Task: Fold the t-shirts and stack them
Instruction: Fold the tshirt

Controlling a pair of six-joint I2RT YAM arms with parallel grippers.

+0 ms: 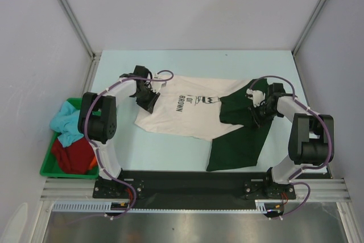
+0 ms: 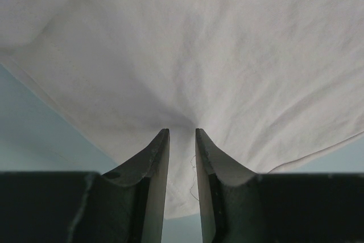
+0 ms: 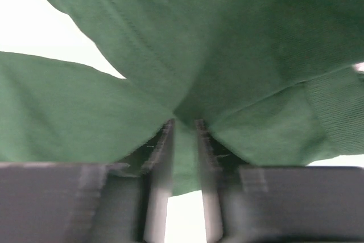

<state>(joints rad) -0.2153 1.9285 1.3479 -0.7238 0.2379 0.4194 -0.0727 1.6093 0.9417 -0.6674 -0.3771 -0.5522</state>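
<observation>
Cream t-shirt (image 1: 190,122): spread flat at the middle of the counter (image 1: 165,155), black "BROWN" lettering facing up.
Dark green sleeves: part of the cream t-shirt, at its right end, their far part lying over the cream shirt's right end, their near part reaching toward the counter's near edge.
Left tool (image 1: 149,99): at the cream shirt's far left edge; jaws nearly together, holding nothing, the cream cloth flat beneath.
Right tool (image 1: 257,112): on the green sleeves' far right part; jaws narrow, green cloth beneath them.
Bin (image 1: 57,173): green, off the counter's left side, holding a light blue shirt (image 1: 65,123), a dark red shirt (image 1: 74,155) and an orange shirt (image 1: 92,165) in a heap.
</observation>
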